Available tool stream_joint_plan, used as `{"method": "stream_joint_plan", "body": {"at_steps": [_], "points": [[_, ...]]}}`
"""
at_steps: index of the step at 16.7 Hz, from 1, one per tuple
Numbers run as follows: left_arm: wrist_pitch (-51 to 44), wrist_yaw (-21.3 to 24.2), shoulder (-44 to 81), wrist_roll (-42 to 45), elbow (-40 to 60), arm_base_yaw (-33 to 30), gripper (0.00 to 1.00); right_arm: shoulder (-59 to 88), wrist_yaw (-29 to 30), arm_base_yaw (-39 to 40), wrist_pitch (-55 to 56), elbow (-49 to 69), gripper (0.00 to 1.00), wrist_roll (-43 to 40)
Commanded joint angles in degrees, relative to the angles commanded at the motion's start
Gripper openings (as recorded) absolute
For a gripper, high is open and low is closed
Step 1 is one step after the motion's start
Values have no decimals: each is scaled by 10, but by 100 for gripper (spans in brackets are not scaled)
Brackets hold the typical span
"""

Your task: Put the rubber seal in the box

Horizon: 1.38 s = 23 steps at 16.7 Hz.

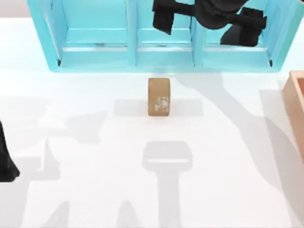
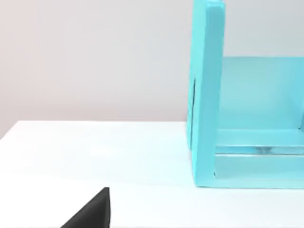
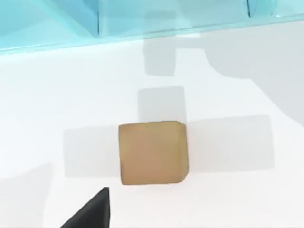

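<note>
A turquoise shelf [image 1: 161, 35] spans the top of the top view. The box [image 1: 295, 107] shows partly at the right edge. The right gripper [image 1: 209, 21] hangs over the shelf at upper right, fingers apart. The seal [image 1: 159, 97] stands mid-frame on the table [image 1: 95, 142], just below the shelf. The left arm [image 1: 5, 159] sits at the left edge.

A rendered simulation of a bare test bench, not a lived-in room. The white worktop [image 1: 95, 142] is flat and unmarked, carrying only hard-edged shadows. Behind it, in the left wrist view, stands a plain grey wall [image 2: 95, 57] without texture or fittings. At 12 o'clock sits a turquoise shelf [image 1: 161, 52] of three bays, and at 3 o'clock the corner of an orange-tan box [image 1: 295, 102], both in flat, uniform colour.
</note>
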Motion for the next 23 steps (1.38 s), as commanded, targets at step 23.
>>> {"method": "stream_joint_plan", "body": {"at_steps": [23], "points": [[0, 0, 0, 0, 0, 0, 100, 288, 21, 44, 46, 106, 100, -6]]}}
